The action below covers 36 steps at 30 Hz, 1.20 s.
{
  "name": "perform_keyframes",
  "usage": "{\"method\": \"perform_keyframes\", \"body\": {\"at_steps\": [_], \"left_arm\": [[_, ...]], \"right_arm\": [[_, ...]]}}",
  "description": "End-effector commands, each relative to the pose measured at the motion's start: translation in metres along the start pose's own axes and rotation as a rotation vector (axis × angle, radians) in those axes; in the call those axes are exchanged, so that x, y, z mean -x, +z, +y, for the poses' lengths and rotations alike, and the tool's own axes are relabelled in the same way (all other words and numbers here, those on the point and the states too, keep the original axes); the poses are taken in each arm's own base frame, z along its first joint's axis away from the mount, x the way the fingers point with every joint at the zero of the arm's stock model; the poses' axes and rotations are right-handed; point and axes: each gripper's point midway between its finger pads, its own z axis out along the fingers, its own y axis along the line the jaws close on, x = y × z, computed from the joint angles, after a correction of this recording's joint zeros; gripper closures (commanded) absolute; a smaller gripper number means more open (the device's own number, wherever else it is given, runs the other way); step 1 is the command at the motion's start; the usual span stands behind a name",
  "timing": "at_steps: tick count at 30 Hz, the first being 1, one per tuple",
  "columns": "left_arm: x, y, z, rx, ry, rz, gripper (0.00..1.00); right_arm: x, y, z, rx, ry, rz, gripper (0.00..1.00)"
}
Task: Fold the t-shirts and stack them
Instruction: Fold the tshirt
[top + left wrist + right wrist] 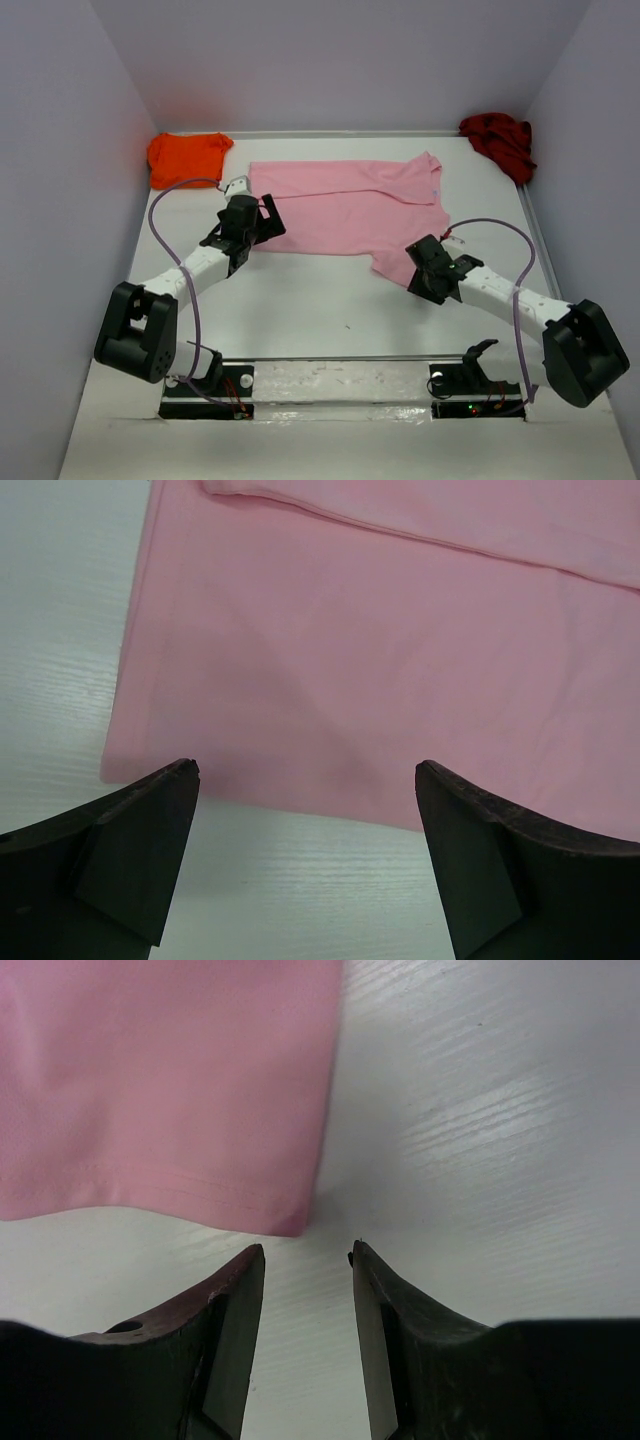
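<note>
No legible text or markings

Likely lab test booth: plain white walls enclosing white table.

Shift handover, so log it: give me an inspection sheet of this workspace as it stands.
Surface: white table, faint wood grain, no stains seen.
Job's things: light pink cloth t-shirt spread out mid-table; bright orange cloth t-shirt bundled at the far left corner; dark red cloth t-shirt crumpled at the far right corner.
Clutter: nothing seen.
Grippers: left gripper, jaws wide open, empty, at the pink shirt's edge; right gripper, jaws partly open, empty, at its sleeve corner.
Cables: one purple cable loops beside the left arm, another beside the right.
Surroundings: plain pale walls on three sides.
</note>
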Motion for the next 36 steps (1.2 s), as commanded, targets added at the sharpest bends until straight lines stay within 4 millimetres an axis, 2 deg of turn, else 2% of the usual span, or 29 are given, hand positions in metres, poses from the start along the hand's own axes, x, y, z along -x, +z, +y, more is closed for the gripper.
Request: {"method": "perform_keyframes", "body": {"at_steps": [1, 12, 22, 23, 28, 36], "left_arm": [[0.018, 0.002, -0.007, -0.015, 0.000, -0.049, 0.01], [0.023, -0.006, -0.011, -0.039, -0.008, -0.068, 0.01], [0.026, -0.007, -0.013, -0.047, -0.010, -0.075, 0.01], [0.024, -0.007, -0.012, -0.046, -0.009, -0.071, 0.01], [0.020, -0.007, -0.009, -0.037, -0.008, -0.067, 0.01], [0.015, -0.008, -0.002, -0.015, -0.007, -0.060, 0.01]], "right_arm": [[0.009, 0.004, 0.004, -0.026, 0.029, -0.041, 0.54], [0.004, 0.019, 0.018, -0.019, 0.035, -0.010, 0.58], [0.019, 0.015, 0.023, -0.015, 0.033, -0.059, 0.59], [0.015, 0.018, 0.024, -0.020, 0.029, -0.039, 0.61], [0.002, 0.026, 0.024, -0.023, 0.033, 0.007, 1.00], [0.009, 0.018, 0.027, 0.014, 0.046, -0.021, 1.00]]}}
